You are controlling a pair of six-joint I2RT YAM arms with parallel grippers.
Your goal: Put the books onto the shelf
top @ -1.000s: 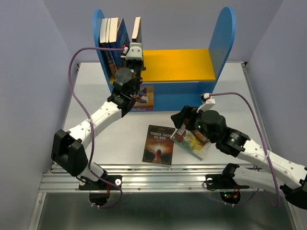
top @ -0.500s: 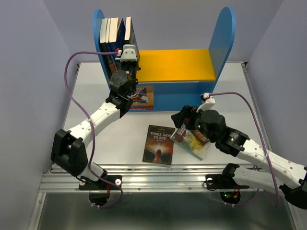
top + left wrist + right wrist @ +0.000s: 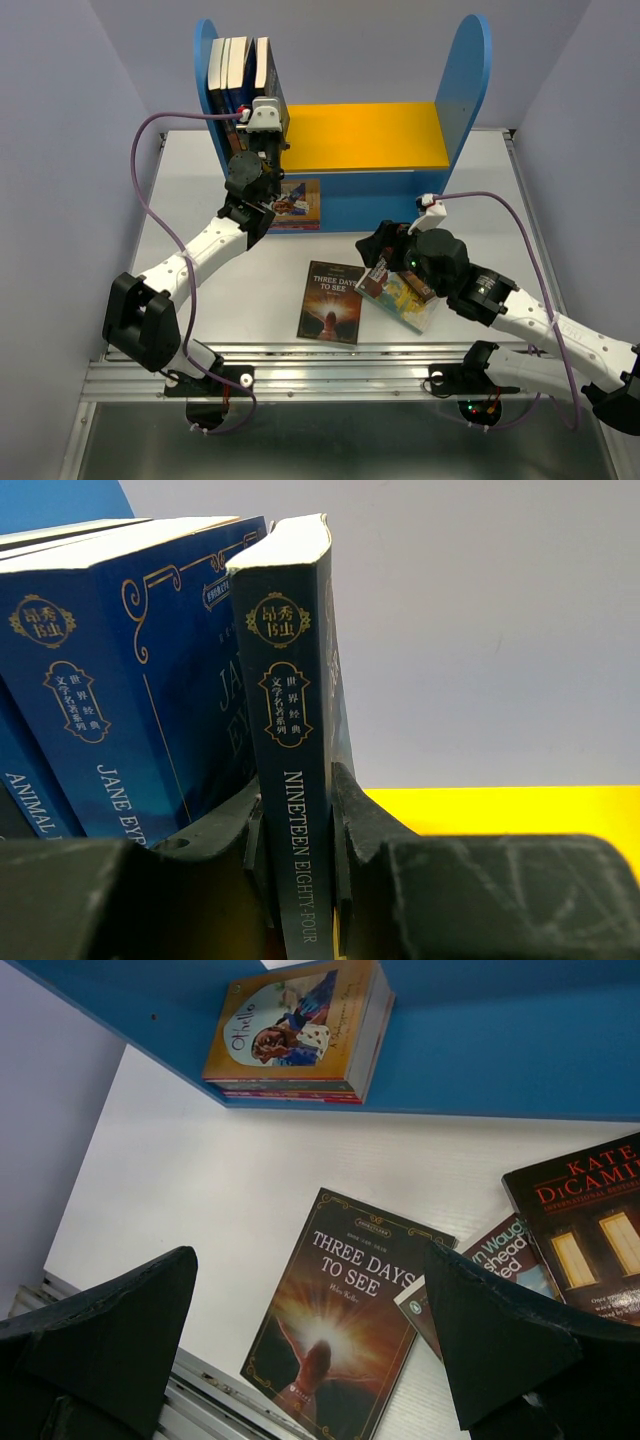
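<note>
Looking from the left, I have the left claw (image 3: 300, 830) clamped on the spine of Nineteen Eighty-Four (image 3: 295, 730), one finger (image 3: 225, 825) on each side of it. That book stands nearly upright at the left end of the shelf (image 3: 465, 80), just beside Jane Eyre (image 3: 150, 710), with another blue volume (image 3: 25, 790) further left against the side panel. I cannot tell whether its foot rests on the yellow board (image 3: 370, 135), because the claw hides it. Below, in the blue lower compartment, Othello (image 3: 295, 1030) lies flat on top of a small stack. Out on the table (image 3: 200, 200), Three Days to See (image 3: 335, 1320) lies face up in front of the shelf. Just beside it on the right sits a loose pile: a Waugh paperback (image 3: 490, 1260) partly under a red-brown DiCamillo (image 3: 590, 1220). My right claw (image 3: 310, 1260) hangs above the gap between Three Days and that pile, jaws spread wide and holding nothing.
</note>
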